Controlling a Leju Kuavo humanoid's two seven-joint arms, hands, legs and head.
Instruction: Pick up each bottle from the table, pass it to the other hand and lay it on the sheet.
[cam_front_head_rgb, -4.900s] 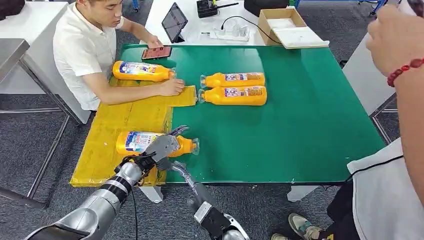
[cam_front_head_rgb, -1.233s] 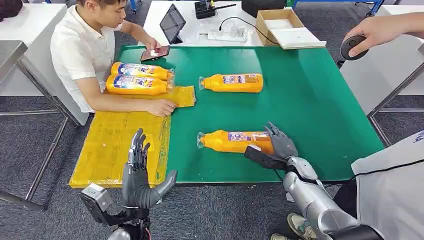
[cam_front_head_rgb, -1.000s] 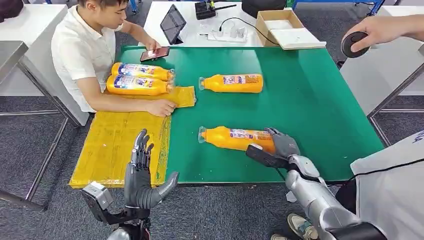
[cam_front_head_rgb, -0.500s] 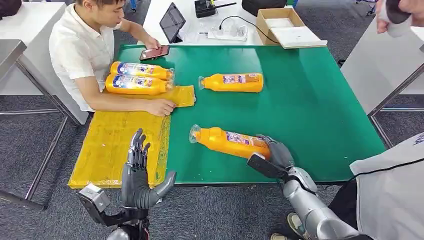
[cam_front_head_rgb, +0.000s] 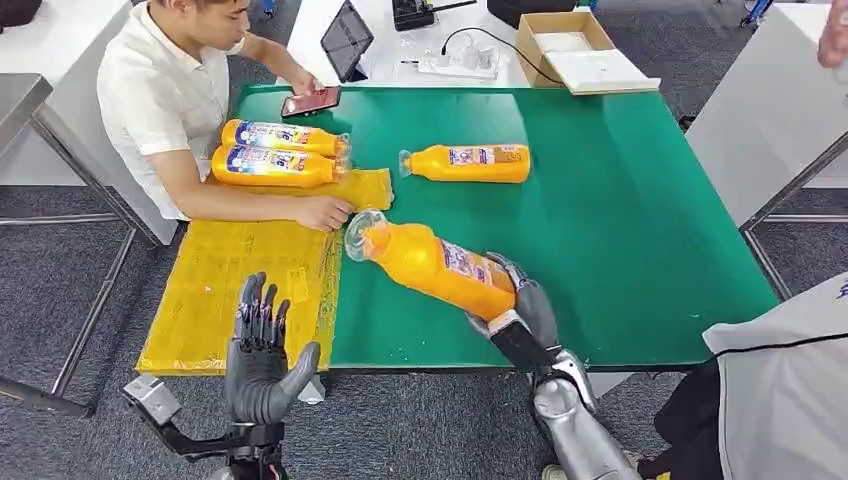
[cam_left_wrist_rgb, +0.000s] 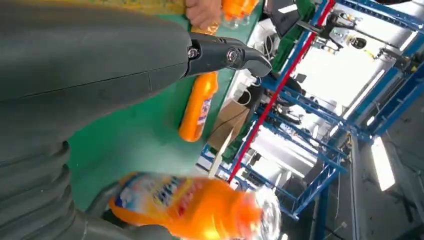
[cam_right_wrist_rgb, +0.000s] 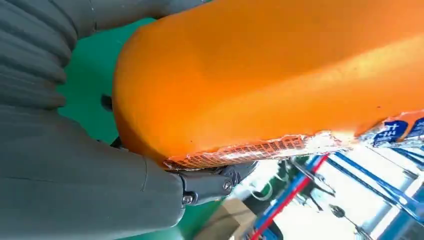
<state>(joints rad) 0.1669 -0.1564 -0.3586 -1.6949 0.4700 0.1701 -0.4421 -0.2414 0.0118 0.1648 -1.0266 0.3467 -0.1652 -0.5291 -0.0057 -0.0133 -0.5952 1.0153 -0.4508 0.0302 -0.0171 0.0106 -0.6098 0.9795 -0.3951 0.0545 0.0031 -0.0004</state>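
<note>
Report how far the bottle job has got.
Done: two orange bottles lie side by side at the far end of the yellow sheet, by the seated person's arm. In hand: the right hand holds a third bottle by its base, lifted off the green table and tilted, cap toward the sheet; the left hand waits open, upright. Left: the handover, laying it down, and one bottle on the table.

Robotics lab/test bay: green-matted desk (cam_front_head_rgb: 620, 220) on grey carpet, blue steel racking (cam_left_wrist_rgb: 320, 115) w/ strip lights, tablet (cam_front_head_rgb: 347, 40), power strip (cam_front_head_rgb: 460, 67), cardboard box (cam_front_head_rgb: 575, 45) beyond desk's far edge.
</note>
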